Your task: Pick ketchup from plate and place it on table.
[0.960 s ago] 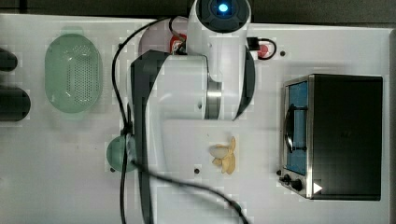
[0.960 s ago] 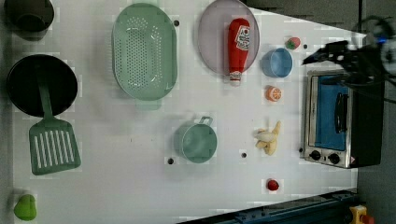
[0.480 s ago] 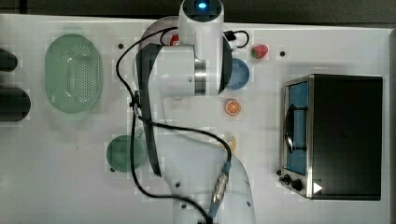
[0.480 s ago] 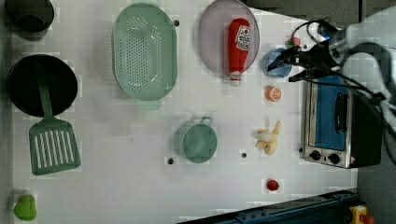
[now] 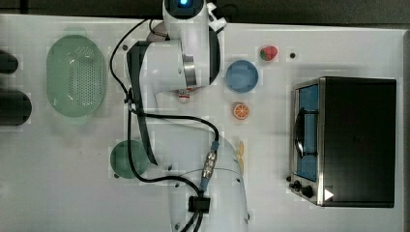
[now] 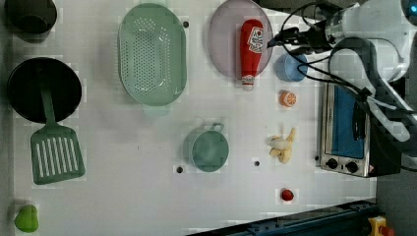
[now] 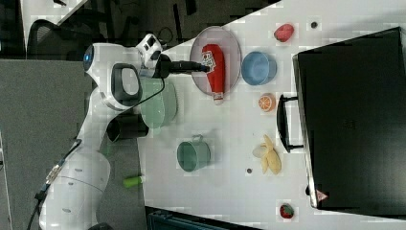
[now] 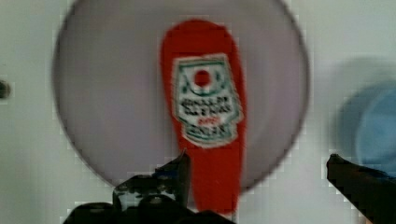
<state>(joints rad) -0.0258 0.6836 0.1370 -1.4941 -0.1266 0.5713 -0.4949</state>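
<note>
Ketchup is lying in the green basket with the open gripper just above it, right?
Not the basket. The left view shows the ketchup lying on the plate; the green basket beside it holds nothing. The gripper is open above the bottle, as you said.

Lighting's bright and flat on the broad white tabletop point(image 6: 147, 196), barely any shadows. Every shot is blocky and soft, and the wrist view is blurriest, smearing the slim red ketchup bottle's point(image 8: 205, 102) label.
</note>
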